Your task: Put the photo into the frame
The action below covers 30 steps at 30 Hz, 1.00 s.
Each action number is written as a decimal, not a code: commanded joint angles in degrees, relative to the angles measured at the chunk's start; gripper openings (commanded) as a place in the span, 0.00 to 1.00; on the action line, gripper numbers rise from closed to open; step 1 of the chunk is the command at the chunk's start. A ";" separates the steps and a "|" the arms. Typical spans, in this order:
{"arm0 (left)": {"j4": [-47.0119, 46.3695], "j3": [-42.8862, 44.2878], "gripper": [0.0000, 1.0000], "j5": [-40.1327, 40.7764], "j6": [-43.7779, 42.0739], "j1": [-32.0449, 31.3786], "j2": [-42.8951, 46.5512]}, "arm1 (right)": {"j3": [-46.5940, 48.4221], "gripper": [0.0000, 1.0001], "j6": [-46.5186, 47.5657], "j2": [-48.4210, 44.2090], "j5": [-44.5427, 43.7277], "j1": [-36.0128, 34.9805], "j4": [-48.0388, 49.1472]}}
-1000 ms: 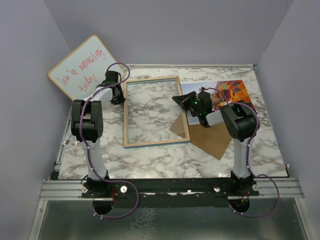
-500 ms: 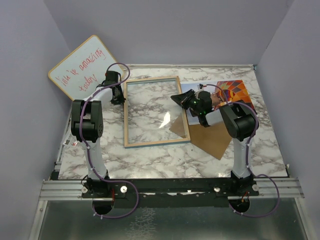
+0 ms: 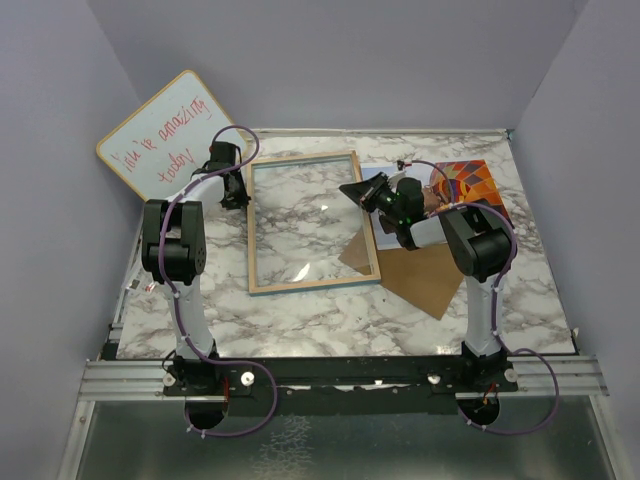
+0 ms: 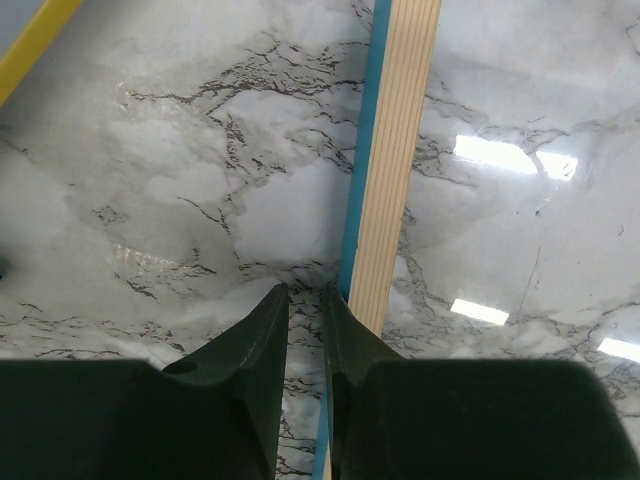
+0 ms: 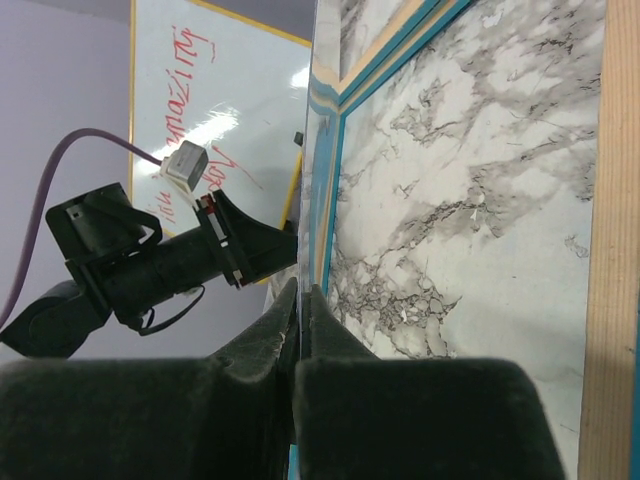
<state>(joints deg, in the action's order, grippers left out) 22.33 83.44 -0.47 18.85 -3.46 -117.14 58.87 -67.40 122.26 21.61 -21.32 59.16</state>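
Note:
The frame (image 3: 250,230) lies flat on the marble table, its pale wood back facing up; its left rail (image 4: 405,150) runs past my left gripper. My left gripper (image 3: 238,195) (image 4: 305,292) stands beside that rail, jaws a narrow gap apart with marble and the rail's thin blue edge showing between them. My right gripper (image 3: 358,190) (image 5: 301,290) is shut on the right edge of a clear pane (image 5: 314,150), which tilts up over the frame's opening. The photo (image 3: 465,185), a colourful balloon print, lies at the back right, partly under my right arm.
A brown backing board (image 3: 425,280) lies right of the frame, under my right arm. A whiteboard (image 3: 165,135) with red handwriting leans in the back left corner. Grey walls close in three sides.
My right gripper has moved up and back with the pane's edge, tilting the pane more steeply. The left arm has not moved.

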 commanded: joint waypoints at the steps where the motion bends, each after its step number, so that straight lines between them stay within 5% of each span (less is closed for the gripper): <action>1: -0.29 -0.74 0.21 -2.99 0.40 -0.36 -0.76 | 0.83 0.01 2.43 1.23 0.64 -0.66 2.02; 18: -0.28 -0.65 0.22 -3.55 0.31 -0.32 -0.72 | 3.19 0.03 10.81 2.64 0.26 -0.65 -5.14; 30: -0.22 -0.39 0.24 -4.34 0.31 -0.38 -0.76 | 3.48 0.30 7.22 0.46 0.73 -0.65 -7.76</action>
<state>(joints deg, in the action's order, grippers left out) 22.35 83.44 -0.89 18.83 -3.36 -117.14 61.04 -58.52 123.59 21.85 -21.28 53.34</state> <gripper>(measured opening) 0.237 0.255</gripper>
